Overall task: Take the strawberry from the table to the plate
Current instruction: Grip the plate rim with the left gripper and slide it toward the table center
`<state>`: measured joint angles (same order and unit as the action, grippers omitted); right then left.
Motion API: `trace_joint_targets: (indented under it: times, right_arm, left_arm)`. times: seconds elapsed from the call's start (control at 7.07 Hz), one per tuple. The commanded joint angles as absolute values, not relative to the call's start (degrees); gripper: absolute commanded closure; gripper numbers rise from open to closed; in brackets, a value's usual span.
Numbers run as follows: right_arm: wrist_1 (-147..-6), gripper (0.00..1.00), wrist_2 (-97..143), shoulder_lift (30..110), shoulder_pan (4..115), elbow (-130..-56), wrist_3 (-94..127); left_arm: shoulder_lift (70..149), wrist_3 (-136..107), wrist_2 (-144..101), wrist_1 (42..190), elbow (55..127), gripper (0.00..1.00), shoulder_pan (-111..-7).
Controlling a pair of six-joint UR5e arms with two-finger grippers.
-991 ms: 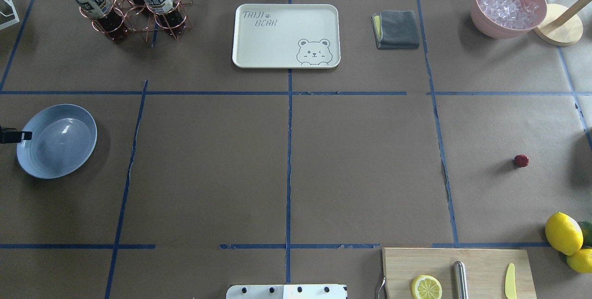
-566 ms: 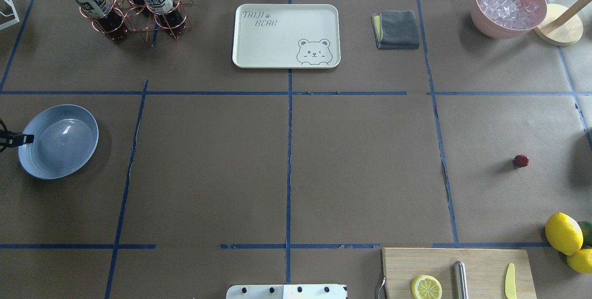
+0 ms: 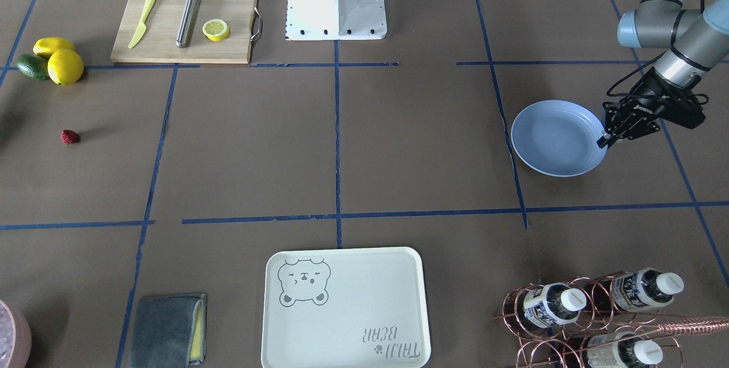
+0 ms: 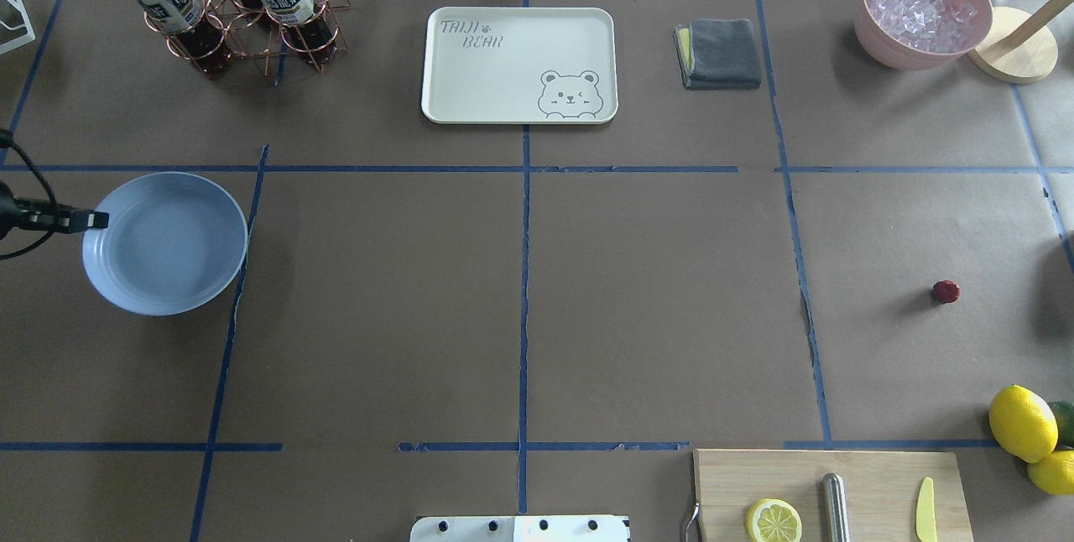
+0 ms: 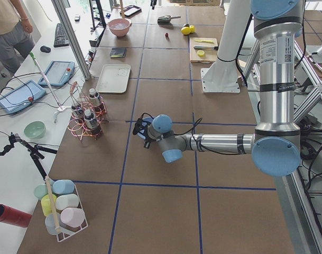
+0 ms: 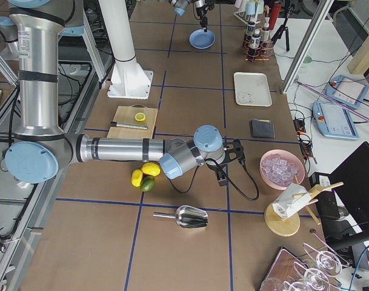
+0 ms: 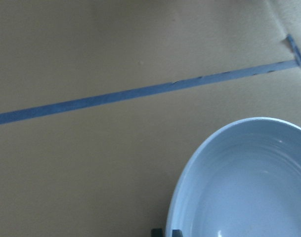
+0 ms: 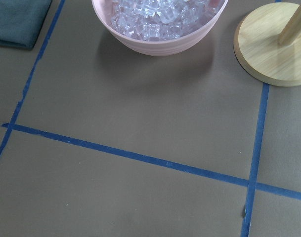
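Pinching the outer rim of the plate (image 4: 168, 248), the left hand (image 4: 99, 221) has its fingers pressed together on the plate's edge, one fingertip inside the rim and one outside. This is clearest in the front-facing view. The plate is round, shallow, light blue and empty. It is held up off the table (image 4: 654, 290) at the robot's far left, just beside a blue tape line. The grip on the rim looks meant to lift and carry the plate, probably to bring it closer to the fruit, since the two are well apart.

The strawberry (image 4: 946, 291) lies alone on bare brown paper at the robot's far right, touched by nothing. It is tiny, dark red and bumpy, and it casts a small shadow. It is much smaller than the two yellow lemons (image 4: 1022, 423) near it at the table's edge, which have a green avocado (image 3: 31, 66) tucked against them.

The right hand (image 6: 222, 176) appears only in the right side view, low over the table, and it is spread open. Its wrist camera shows a pink bowl (image 8: 160, 42) of ice rather than the berry, so it is probably not yet lined up for the pick.
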<state>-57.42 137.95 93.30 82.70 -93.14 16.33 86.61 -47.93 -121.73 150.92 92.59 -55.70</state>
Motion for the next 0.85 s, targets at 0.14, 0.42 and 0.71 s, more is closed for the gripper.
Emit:
trace_joint_targets:
  times: [0.14, 0.42, 0.71]
  right_arm:
    - [-57.48, 0.0, 137.99, 93.51, 82.79, -92.9, 16.35]
    - [-57.48, 0.0, 137.99, 93.87, 82.71, -92.64, 16.26]
    - [-57.48, 0.0, 137.9, 93.78, 82.71, -92.64, 16.26]
  left_arm:
    - [108.2, -59.72, -121.21, 129.77, 98.98, 1.0, -45.58]
    - [117.21, -67.13, -110.17, 129.11, 93.54, 1.0, -31.71]
    - [118.91, -68.03, -107.05, 129.81, 89.84, 1.0, -28.74]
